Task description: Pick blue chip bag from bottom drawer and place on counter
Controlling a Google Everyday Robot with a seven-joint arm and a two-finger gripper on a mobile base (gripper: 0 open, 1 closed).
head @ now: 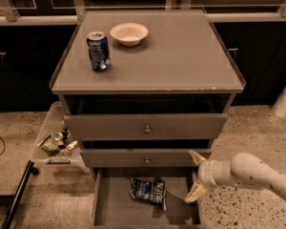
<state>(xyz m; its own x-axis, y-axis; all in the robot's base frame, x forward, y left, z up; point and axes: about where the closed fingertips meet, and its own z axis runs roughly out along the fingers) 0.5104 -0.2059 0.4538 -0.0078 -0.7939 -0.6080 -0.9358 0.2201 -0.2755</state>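
Observation:
The blue chip bag [148,192] lies crumpled on the floor of the open bottom drawer [109,213], near its middle. My gripper [196,175] is at the drawer's right side, just right of the bag and a little above it. Its two pale fingers are spread apart and hold nothing. The counter [181,56] is the flat grey-brown cabinet top above the three drawers.
An upright blue soda can [98,50] and a white bowl [128,33] stand on the counter's left side. The two upper drawers [145,127] with round knobs are pulled out slightly. A tray of small items [57,143] sits on the floor to the left.

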